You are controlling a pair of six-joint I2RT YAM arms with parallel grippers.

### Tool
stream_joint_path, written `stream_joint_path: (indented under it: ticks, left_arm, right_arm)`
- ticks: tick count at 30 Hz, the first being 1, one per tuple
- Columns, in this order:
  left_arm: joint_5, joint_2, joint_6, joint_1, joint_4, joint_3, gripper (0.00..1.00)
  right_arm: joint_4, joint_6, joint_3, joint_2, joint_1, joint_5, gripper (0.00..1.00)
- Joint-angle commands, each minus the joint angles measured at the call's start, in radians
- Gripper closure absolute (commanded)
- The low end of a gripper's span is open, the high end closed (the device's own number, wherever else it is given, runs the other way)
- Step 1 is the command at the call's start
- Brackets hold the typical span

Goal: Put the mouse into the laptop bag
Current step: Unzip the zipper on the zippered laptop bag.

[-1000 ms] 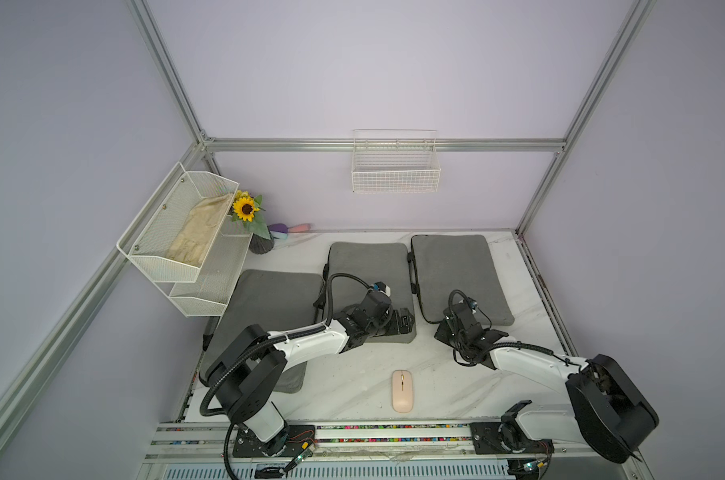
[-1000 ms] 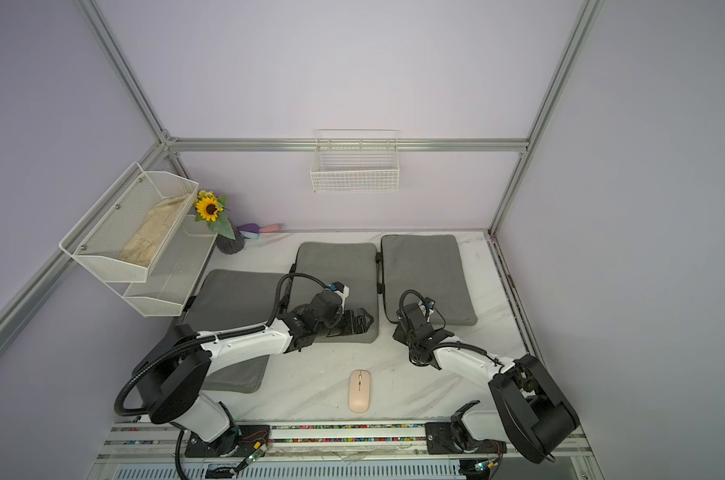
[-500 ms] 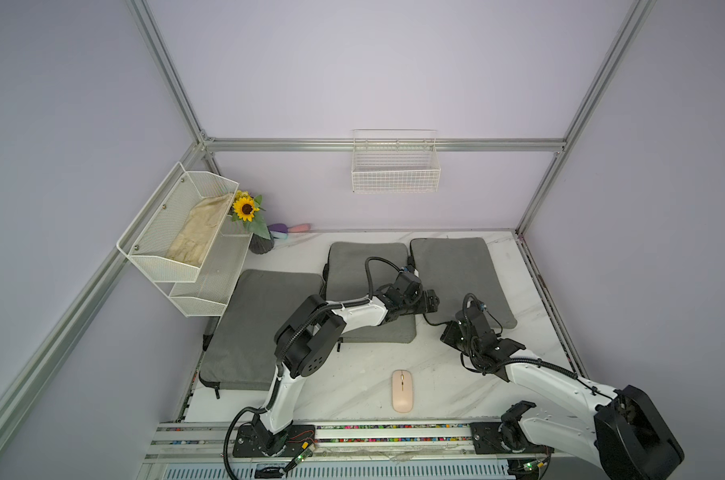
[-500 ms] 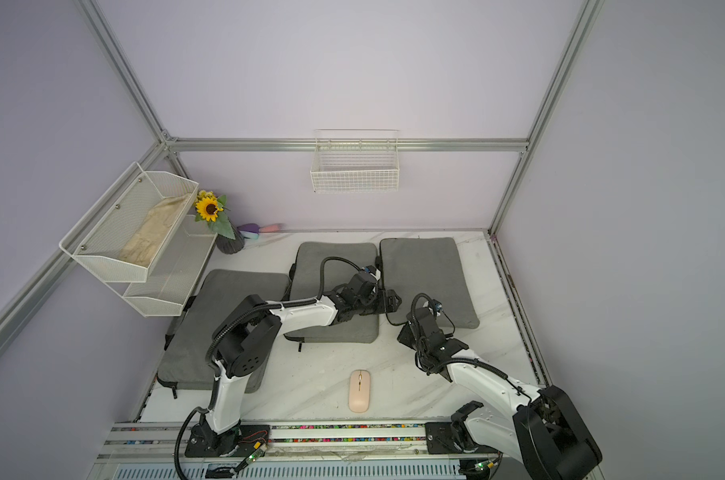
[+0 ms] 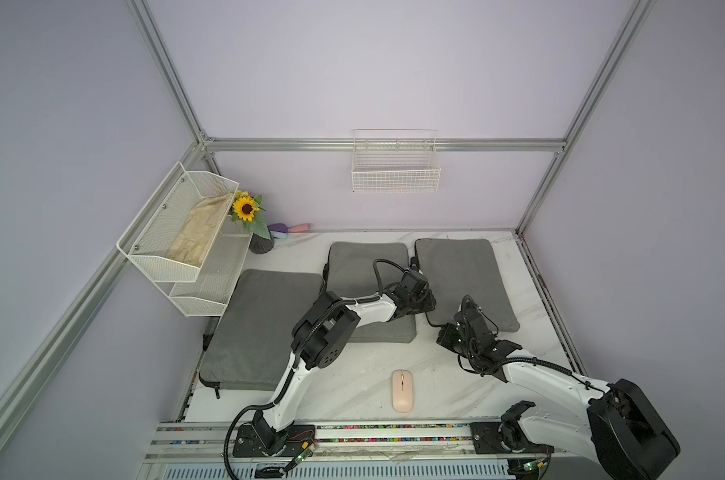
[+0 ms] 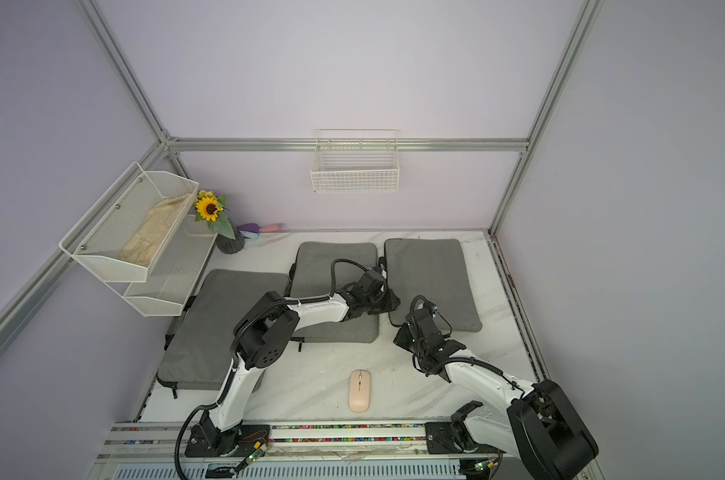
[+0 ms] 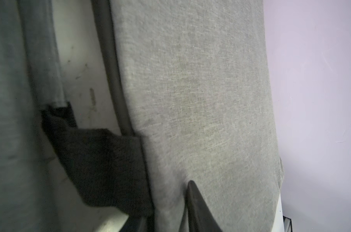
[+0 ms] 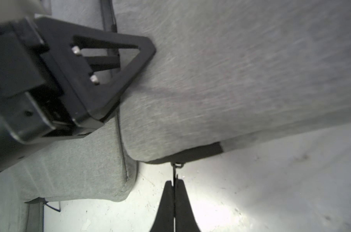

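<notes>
The left arm reaches low over the middle bag [image 5: 360, 266], left gripper [image 5: 428, 301] on the side edge of the laptop bag [image 5: 464, 274] by the right edge of the worktop [image 5: 352, 374], fingers part open, while the right gripper [image 8: 174, 181] pinches that bag's zip pull [image 8: 175, 166] at its near corner and the mouse [image 5: 402, 390] lies clear by the front edge

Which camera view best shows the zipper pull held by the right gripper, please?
The right wrist view: the zipper pull hangs at the corner of the laptop bag, pinched in the shut right gripper. In both top views it cannot be made out at that gripper; the left wrist view misses it.
</notes>
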Motion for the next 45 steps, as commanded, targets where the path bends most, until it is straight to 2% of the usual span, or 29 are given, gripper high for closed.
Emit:
stream_joint_path:
  ticks: [1, 7, 10, 13, 15, 17, 19, 22, 25, 31, 34, 37, 41, 45]
  left_arm:
    - [0.020, 0.002, -0.017, -0.069, 0.114, 0.107, 0.74]
    - [-0.027, -0.016, -0.030, -0.116, 0.173, 0.060, 0.76]
    - [-0.087, -0.063, -0.037, -0.130, 0.190, -0.005, 0.74]
    - [-0.169, -0.129, -0.028, -0.146, 0.200, -0.080, 0.60]
    - [-0.248, -0.173, 0.003, -0.166, 0.199, -0.117, 0.40]
    - [-0.283, -0.205, 0.022, -0.172, 0.201, -0.147, 0.27]
    - [-0.304, -0.230, 0.033, -0.172, 0.224, -0.179, 0.18]
    - [-0.347, -0.262, 0.053, -0.162, 0.265, -0.223, 0.10]
    - [-0.357, -0.260, 0.064, -0.129, 0.226, -0.197, 0.08]
    - [-0.246, -0.147, 0.049, -0.010, 0.155, -0.057, 0.08]
    - [-0.129, -0.088, 0.015, 0.055, 0.160, 0.006, 0.08]
    - [-0.065, -0.068, 0.007, 0.081, 0.172, 0.025, 0.11]
    - [-0.102, -0.052, 0.028, 0.085, 0.179, 0.060, 0.08]
    - [-0.045, 0.059, 0.046, 0.101, 0.102, 0.227, 0.05]
  right_arm:
    - [0.128, -0.024, 0.032, 0.015, 0.030, -0.128, 1.00]
    - [0.118, 0.000, 0.028, 0.013, 0.034, -0.101, 1.00]
    - [0.079, 0.056, 0.008, -0.031, 0.032, -0.028, 1.00]
    - [-0.010, 0.110, 0.003, -0.071, 0.009, 0.039, 1.00]
    - [-0.065, 0.133, 0.007, -0.084, -0.028, 0.042, 1.00]
    - [-0.119, 0.167, 0.007, -0.077, -0.100, 0.000, 1.00]
    - [-0.175, 0.201, 0.009, -0.056, -0.163, -0.030, 1.00]
    - [-0.256, 0.229, 0.027, -0.047, -0.191, -0.004, 1.00]
    - [-0.295, 0.266, 0.023, -0.089, -0.203, 0.028, 1.00]
    - [-0.378, 0.322, 0.015, -0.195, -0.227, 0.071, 1.00]
    - [-0.361, 0.260, 0.011, -0.234, -0.229, 0.053, 1.00]
    - [-0.196, 0.102, -0.023, -0.299, -0.229, -0.062, 1.00]
    - [-0.226, 0.120, -0.031, -0.380, -0.229, -0.045, 1.00]
    - [-0.260, 0.134, -0.025, -0.386, -0.229, -0.030, 1.00]
